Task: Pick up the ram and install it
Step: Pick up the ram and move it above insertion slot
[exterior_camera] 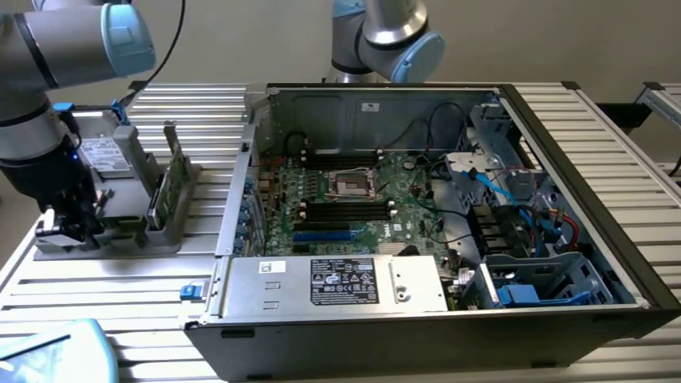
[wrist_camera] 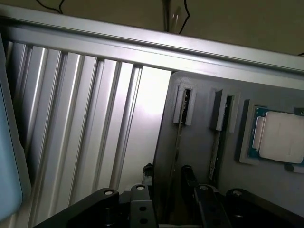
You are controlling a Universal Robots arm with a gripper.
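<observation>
**Black two-finger claw [wrist_camera: 167,175] spread astride long thin green ram stick [wrist_camera: 177,147]**

From the exterior view's left: the claw [exterior_camera: 66,227] sits low over a grey slotted plastic holder [exterior_camera: 117,239] on the ribbed aluminium table [exterior_camera: 96,287]. The ram [exterior_camera: 162,195] stands on edge in the holder's slot. In the wrist view the fingers [wrist_camera: 188,176] are apart, one on each side of the ram's edge, not pinching it. A square silver processor chip [wrist_camera: 280,137] lies in the same holder. Further right is an open black computer case [exterior_camera: 596,319] with a large green motherboard [exterior_camera: 362,207].
</observation>
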